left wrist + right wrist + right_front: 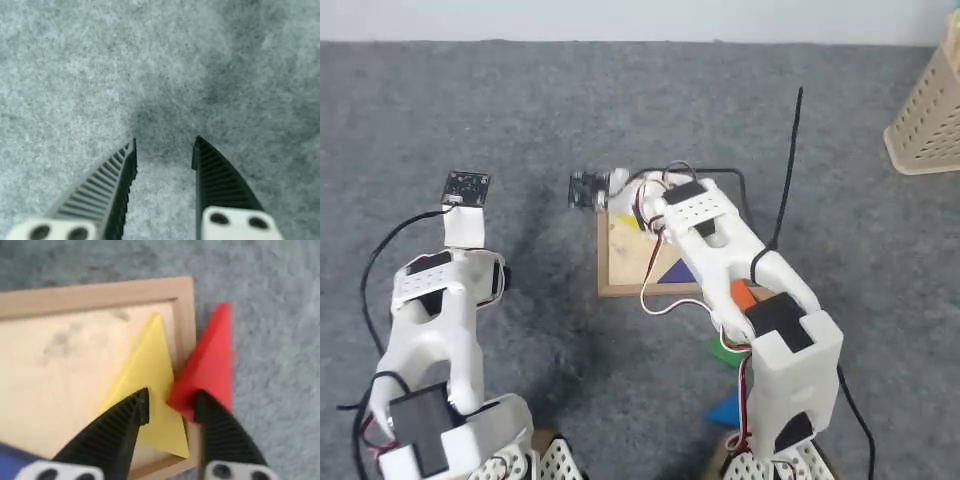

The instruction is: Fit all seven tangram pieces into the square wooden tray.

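Note:
The square wooden tray lies on grey carpet, partly under my right arm. A yellow triangle lies flat inside it against one wall. A red triangle leans tilted over that wall, mostly outside the tray. My right gripper is open, one finger over the yellow piece and the other touching the red triangle's near corner. A blue-purple piece also sits in the tray. Orange, green and blue pieces lie on the carpet beside the right arm. My left gripper is open over bare carpet.
A beige slotted container stands at the far right edge. A black cable runs up from the right arm. My left arm stands well left of the tray.

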